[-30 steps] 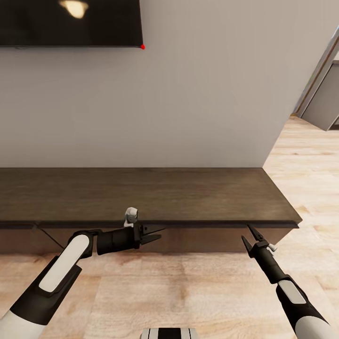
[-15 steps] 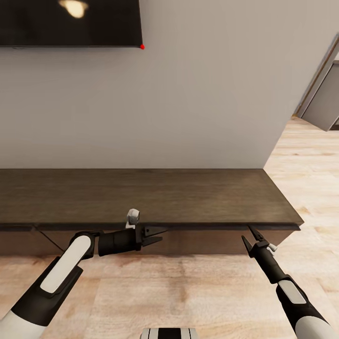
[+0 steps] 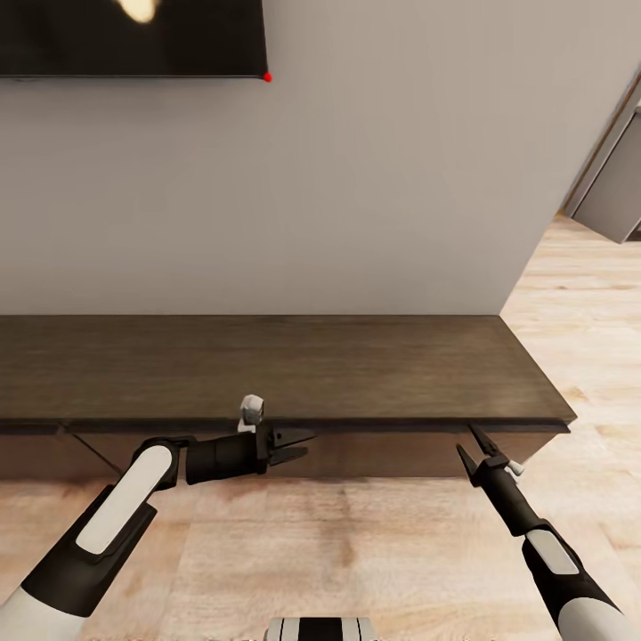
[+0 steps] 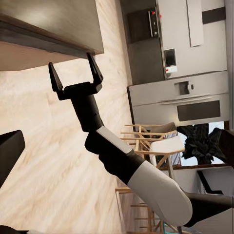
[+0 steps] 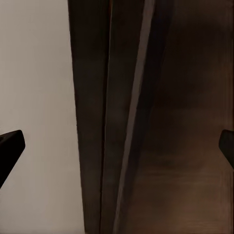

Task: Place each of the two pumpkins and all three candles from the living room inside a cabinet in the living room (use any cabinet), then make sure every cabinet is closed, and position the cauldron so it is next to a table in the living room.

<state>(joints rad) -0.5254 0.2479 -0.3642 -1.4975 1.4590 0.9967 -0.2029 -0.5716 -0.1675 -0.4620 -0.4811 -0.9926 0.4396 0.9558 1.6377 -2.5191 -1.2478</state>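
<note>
The long, low dark-brown cabinet [image 3: 267, 365] runs along the wall in the head view, its fronts shadowed under the overhanging top. My left gripper [image 3: 308, 442] is open and empty, pointing sideways just in front of the cabinet's front edge. My right gripper [image 3: 465, 438] is open and empty too, its tips right at the front edge near the unit's right end. The right wrist view looks closely at that edge [image 5: 122, 117] between two dark fingertips [image 5: 10, 144]. The left wrist view shows the right gripper [image 4: 73, 73] beside the cabinet [image 4: 48, 19]. Pumpkins, candles, cauldron and table are out of view.
A dark wall-mounted TV [image 3: 133, 36] hangs above the unit. Pale wood floor [image 3: 338, 534] lies between me and the cabinet and continues right past the wall corner towards an opening [image 3: 614, 196]. Kitchen units [image 4: 185, 92] and wooden chairs [image 4: 151, 141] appear in the left wrist view.
The head view has shifted slightly, so the TV sits higher in the picture. My left gripper stayed in about the same place. The right arm has barely moved.
</note>
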